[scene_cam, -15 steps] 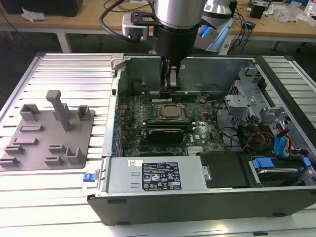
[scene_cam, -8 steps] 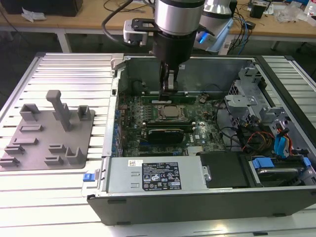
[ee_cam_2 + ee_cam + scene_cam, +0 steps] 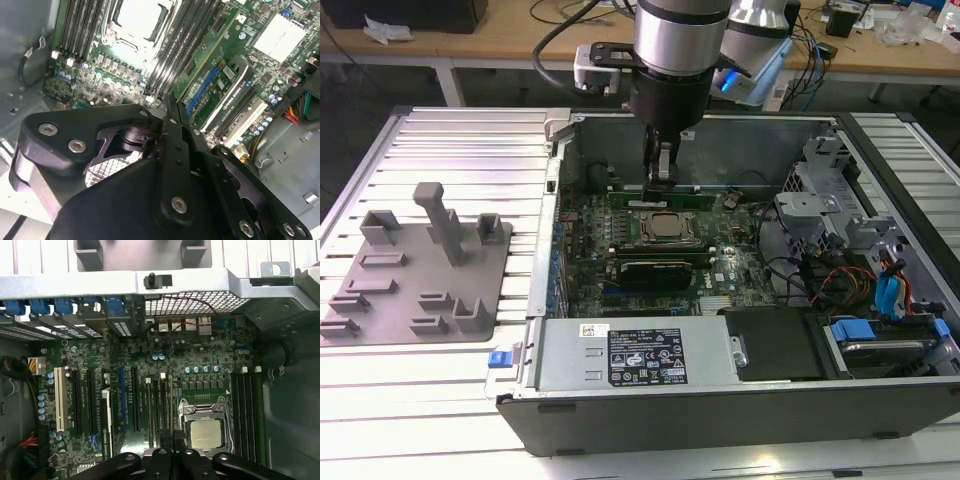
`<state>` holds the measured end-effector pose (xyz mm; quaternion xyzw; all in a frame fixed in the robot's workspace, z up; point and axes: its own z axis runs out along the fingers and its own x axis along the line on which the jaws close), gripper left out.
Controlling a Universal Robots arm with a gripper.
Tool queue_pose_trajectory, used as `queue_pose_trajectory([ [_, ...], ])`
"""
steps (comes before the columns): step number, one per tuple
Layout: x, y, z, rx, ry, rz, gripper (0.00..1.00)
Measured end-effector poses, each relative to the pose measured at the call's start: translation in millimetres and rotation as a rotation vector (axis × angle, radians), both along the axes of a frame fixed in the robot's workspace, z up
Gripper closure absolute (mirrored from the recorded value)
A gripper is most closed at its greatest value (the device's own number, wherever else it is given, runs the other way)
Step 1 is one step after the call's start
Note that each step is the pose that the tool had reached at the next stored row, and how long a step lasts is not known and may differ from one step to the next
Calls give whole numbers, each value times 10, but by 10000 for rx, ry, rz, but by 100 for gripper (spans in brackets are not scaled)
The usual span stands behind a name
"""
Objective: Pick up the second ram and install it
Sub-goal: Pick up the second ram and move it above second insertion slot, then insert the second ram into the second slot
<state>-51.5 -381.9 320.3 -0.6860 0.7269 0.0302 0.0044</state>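
Green stick, the second ram (image 3: pixel 692 192), is held on edge in the air above the board. Its long axis runs across the exterior view, contact edge down. Your gripper (image 3: pixel 661 178) is pinched almost closed on its top edge, mid-length. Step, as judged: bringing it to its slot; it is not yet seated. Finishing calls for straight downward pressure with both ends level.

One robot arm (image 3: pixel 680 40). One gripper (image 3: pixel 661 180). One open computer case (image 3: pixel 720 410) on slatted tabletop (image 3: pixel 450 130). One motherboard (image 3: pixel 738 270). One processor socket (image 3: pixel 667 228). One power supply (image 3: pixel 640 355). One grey fixture plate (image 3: pixel 390 300), by tabletop's edge on exterior view's left. One green ram stick (image 3: pixel 695 197) clearly seen. Five blue card clips (image 3: pixel 40 306) in first wrist view.
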Motion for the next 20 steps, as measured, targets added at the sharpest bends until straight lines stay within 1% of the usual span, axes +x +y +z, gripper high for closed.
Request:
queue_pose_trajectory([
  [3, 14, 1, -70, -1, 0, -7, 91],
  [6, 16, 1, -78, -2, 1, -7, 91],
  [9, 17, 1, -110, -1, 1, -7, 91],
  [20, 16, 1, -121, -1, 1, -7, 91],
])
